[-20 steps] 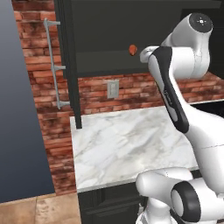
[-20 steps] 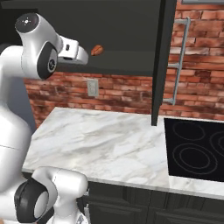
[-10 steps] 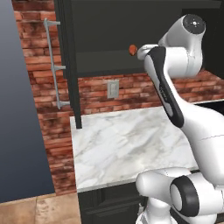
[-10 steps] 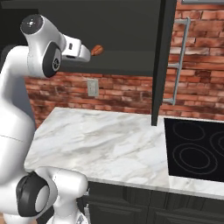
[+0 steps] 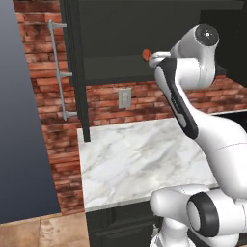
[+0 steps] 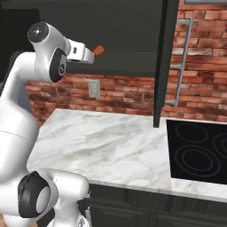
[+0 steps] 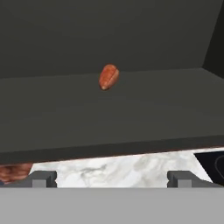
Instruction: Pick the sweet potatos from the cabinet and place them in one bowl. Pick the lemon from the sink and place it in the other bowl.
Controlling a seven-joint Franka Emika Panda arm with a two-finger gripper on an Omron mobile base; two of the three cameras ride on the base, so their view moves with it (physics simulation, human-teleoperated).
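Brick wall (image 6: pixel 124 95) behind, red with an outlet plate — one white marble tabletop (image 5: pixel 140 159) below it, bare where it shows. One black cooktop (image 6: pixel 199 153) sits at the right end of the tabletop in the right base view. Above, the cabinet (image 5: pixel 111 43) stands open, dark charcoal, with one flat inner shelf (image 7: pixel 109 113) and one long silver bar handle (image 5: pixel 58 72) on each of its two doors.

Sweet potatos counted: one in sight. The sweet potato (image 7: pixel 108 77) lies on the shelf, orange-red, oval, alone, well back from the front edge. In the left base view it peeks out just beyond the arm's wrist (image 5: pixel 145 54); in the right base view it sits just ahead of the hand (image 6: pixel 99 50).

End effector (image 7: pixel 111 179) is raised to shelf height, pointing into the cabinet. Its two dark fingertips (image 7: pixel 43 178) stand wide apart at the bottom of the hand view — nothing between them, nothing held. The sweet potato is ahead of it, apart, not touched.
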